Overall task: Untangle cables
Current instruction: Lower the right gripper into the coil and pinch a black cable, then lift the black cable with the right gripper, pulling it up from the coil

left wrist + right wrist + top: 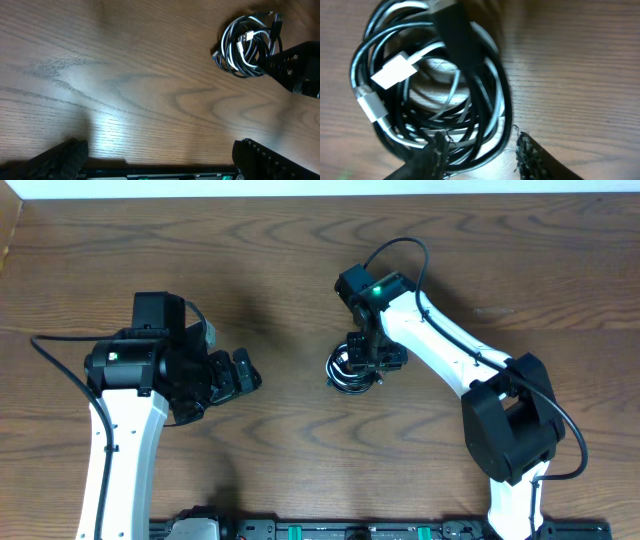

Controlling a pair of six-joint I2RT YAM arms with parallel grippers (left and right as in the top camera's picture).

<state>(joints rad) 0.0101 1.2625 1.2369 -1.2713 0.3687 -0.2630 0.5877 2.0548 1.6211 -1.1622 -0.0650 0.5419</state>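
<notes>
The cables (343, 372) lie as one tangled coil of black and white cords on the wooden table, just right of centre. In the right wrist view the coil (427, 75) fills the left half of the frame, with white plugs at its left and a black plug on top. My right gripper (370, 358) is down at the coil. Its fingers (481, 147) are open and straddle the coil's lower black strands. My left gripper (240, 375) is open and empty, well to the left of the coil. In the left wrist view (160, 160) the coil (245, 45) shows at the top right.
The wooden table (270, 270) has its far edge along the top of the overhead view. A black rail with green lights (340, 530) runs along the near edge. The right arm's own thick black wire (400, 250) loops above the coil.
</notes>
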